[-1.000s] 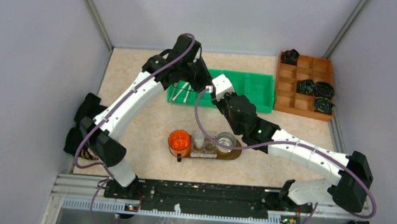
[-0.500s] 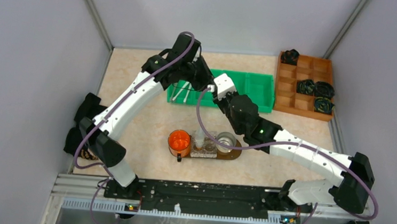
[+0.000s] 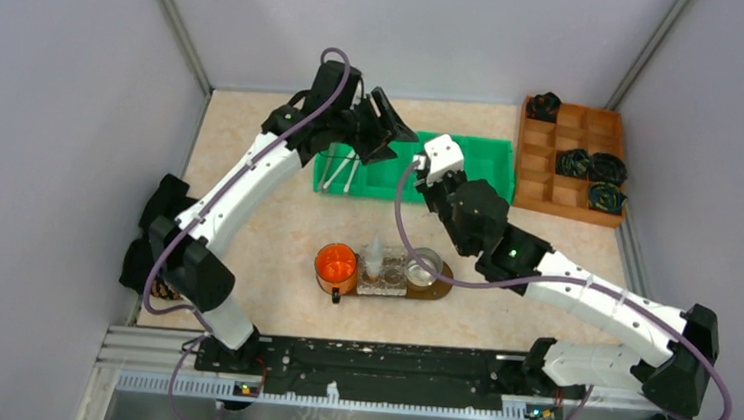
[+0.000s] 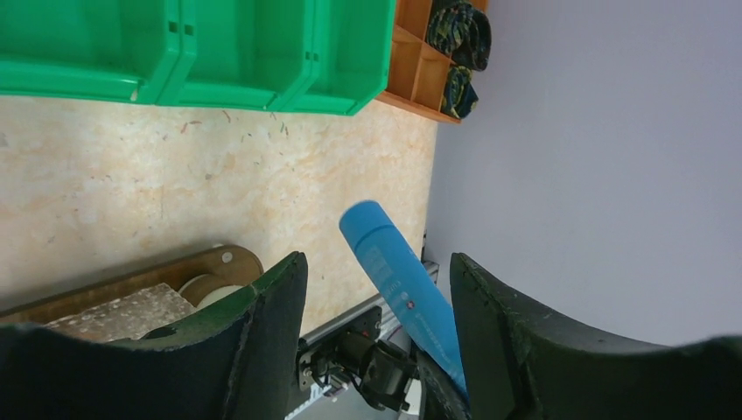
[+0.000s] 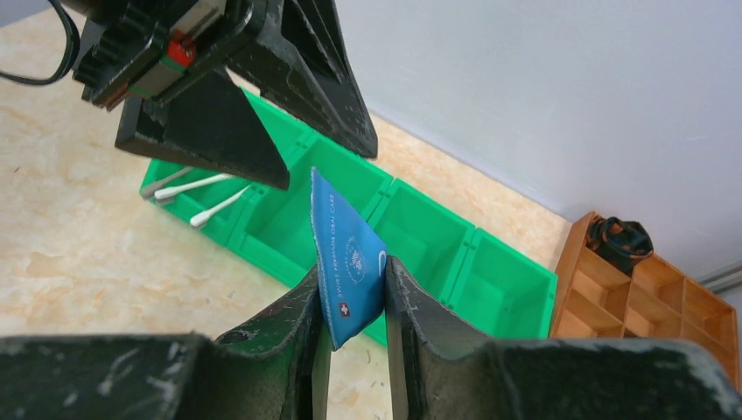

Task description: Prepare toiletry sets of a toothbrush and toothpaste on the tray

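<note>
**Upper centre of the top view, over the green bin.** The right gripper has its jaws drawn narrow, pinching the blue tube, which rises between them. The left gripper has its jaws spread wide on either side of the same tube, gripping nothing. Whether one finger grazes the tube cannot be judged. White sticks lie in the bin's leftmost compartment. The tray sits at lower centre, well apart from the tube.

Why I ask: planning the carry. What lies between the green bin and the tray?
Bare tabletop; the left wrist view shows it from green bin to tray.
</note>
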Tool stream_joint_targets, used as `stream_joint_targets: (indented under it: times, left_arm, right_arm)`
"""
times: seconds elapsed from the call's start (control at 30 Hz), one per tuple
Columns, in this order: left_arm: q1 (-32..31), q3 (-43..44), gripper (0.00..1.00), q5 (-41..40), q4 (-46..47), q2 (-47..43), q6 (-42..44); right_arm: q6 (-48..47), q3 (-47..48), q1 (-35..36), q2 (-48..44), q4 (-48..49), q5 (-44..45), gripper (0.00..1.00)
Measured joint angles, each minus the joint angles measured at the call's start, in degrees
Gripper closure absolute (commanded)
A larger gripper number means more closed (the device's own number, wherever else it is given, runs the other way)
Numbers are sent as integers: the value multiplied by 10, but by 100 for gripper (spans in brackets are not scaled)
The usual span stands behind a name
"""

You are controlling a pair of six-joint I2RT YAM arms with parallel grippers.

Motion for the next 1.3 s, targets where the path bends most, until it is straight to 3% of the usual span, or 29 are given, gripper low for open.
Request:
stream_joint_targets:
  times: [0.3, 0.83, 1.3]
  left_arm:
    - [42, -67, 35, -34, 24, -52, 25]
    - [58, -131, 37, -42, 47, -97, 47]
    - [60, -154, 39, -41, 55, -105, 56]
  right_arm:
    - [72, 2, 0, -60, -78, -55, 88]
    - [247, 61, 0, -119, -251, -258, 88]
    - [269, 57, 0, -120, -309, -339, 88]
